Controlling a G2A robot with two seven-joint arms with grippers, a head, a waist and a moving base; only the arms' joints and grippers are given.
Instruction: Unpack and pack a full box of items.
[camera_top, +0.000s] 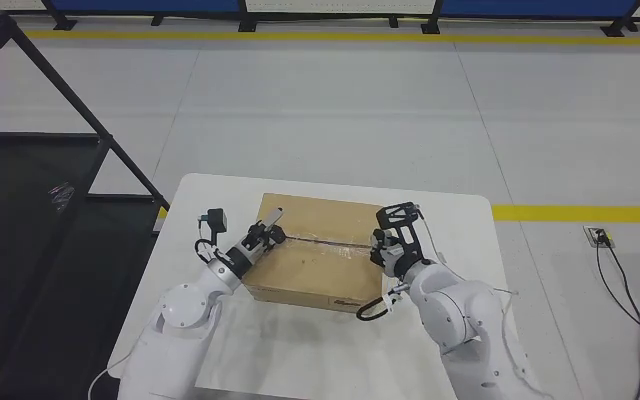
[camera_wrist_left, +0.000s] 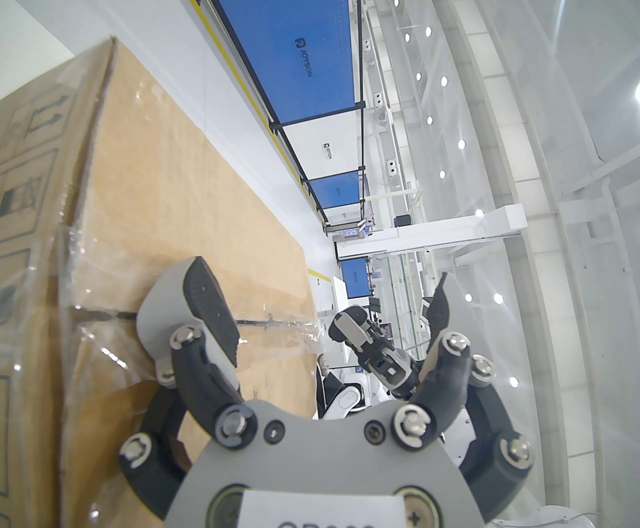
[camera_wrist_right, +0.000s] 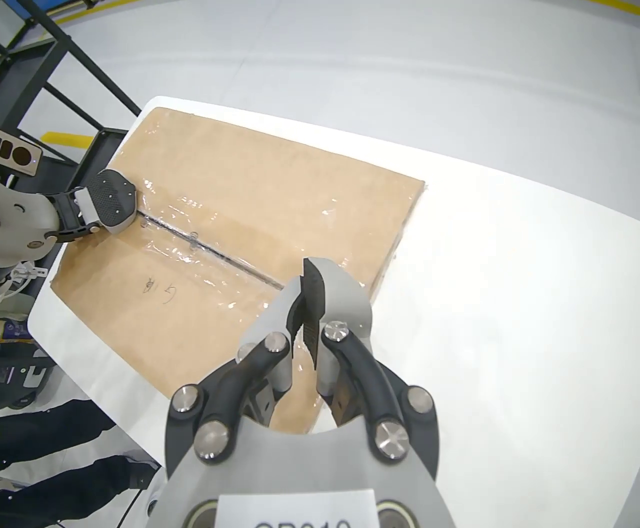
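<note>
The taped-shut cardboard box (camera_top: 312, 262) sits mid-counter (camera_top: 450, 215). The left pincer (camera_top: 268, 232), fingers spread apart, has one pad at the 9 o'clock end of the box's top seam (camera_top: 320, 242). The right pincer (camera_top: 383, 243), fingers pressed together, is at the 3 o'clock end.

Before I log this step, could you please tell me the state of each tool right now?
Left tool: open, empty, at one end of the box seam.
Right tool: closed, nothing visibly held, over the box.
</note>
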